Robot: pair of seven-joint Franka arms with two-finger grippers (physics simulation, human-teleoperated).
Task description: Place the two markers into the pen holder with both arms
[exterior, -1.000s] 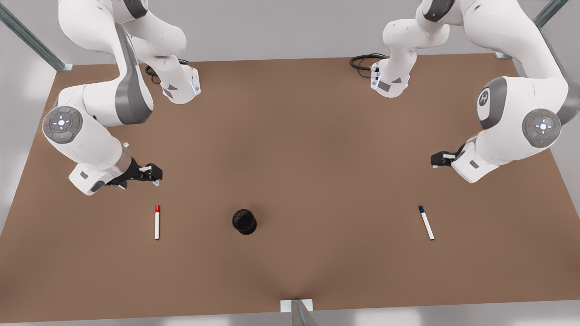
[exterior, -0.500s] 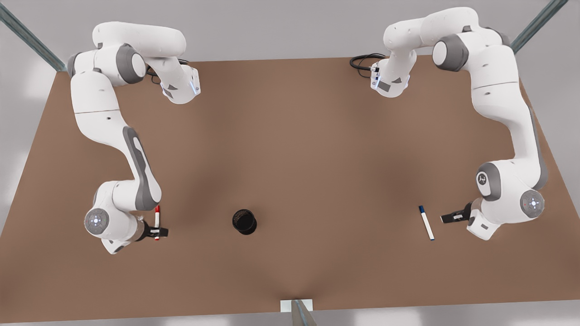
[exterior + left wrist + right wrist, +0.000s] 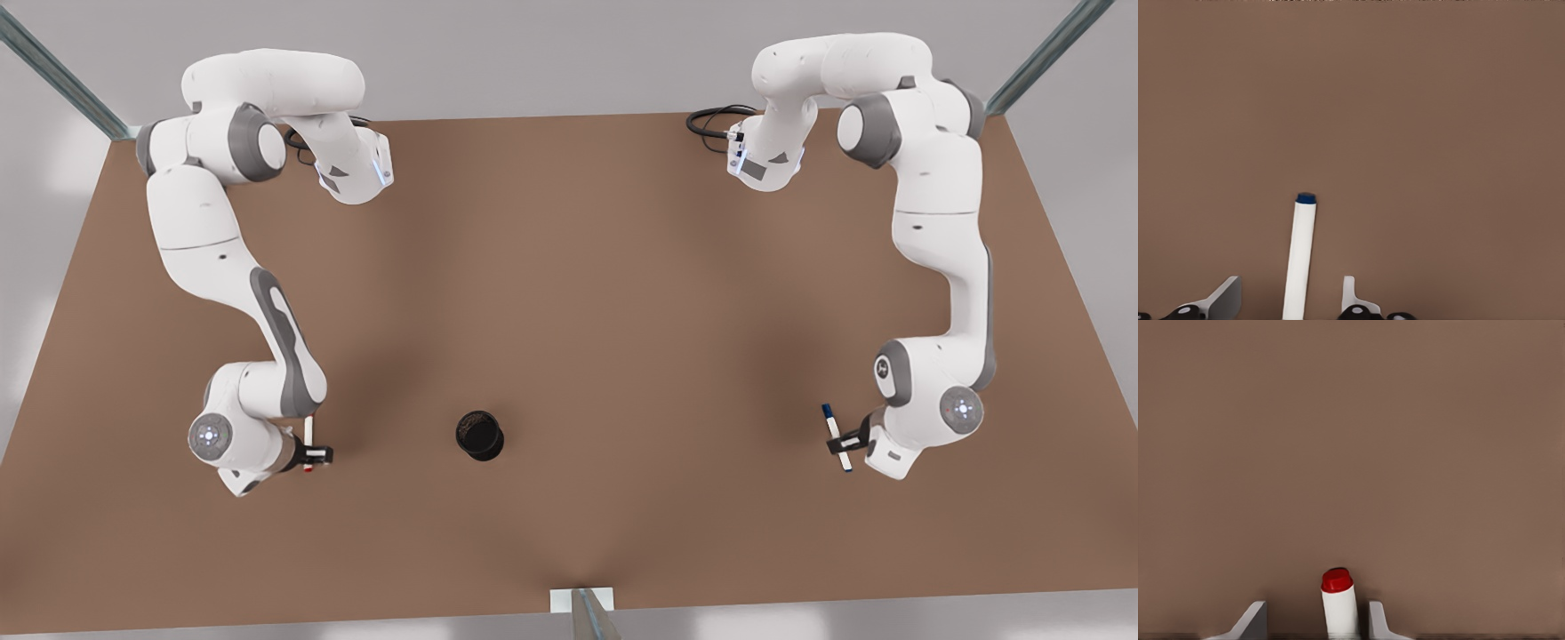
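Note:
The blue-capped marker lies flat on the brown table at the front view's right. My left gripper is down over its middle, open, one finger on each side with gaps; in the left wrist view the marker runs between the fingers. At the front view's left, my right gripper is open astride the red-capped marker; the right wrist view shows its red cap between the fingertips. The black pen holder stands upright between the two markers, nearer the red one.
A black cable coils at the table's back edge by one arm's base. A metal bracket sits at the middle of the front edge. Bare tabletop stretches between each marker and the holder.
Both arms dropped from high above to the tabletop. The right gripper settled over the red marker, and the left gripper slid sideways until its fingers straddle the blue marker. Neither marker has moved.

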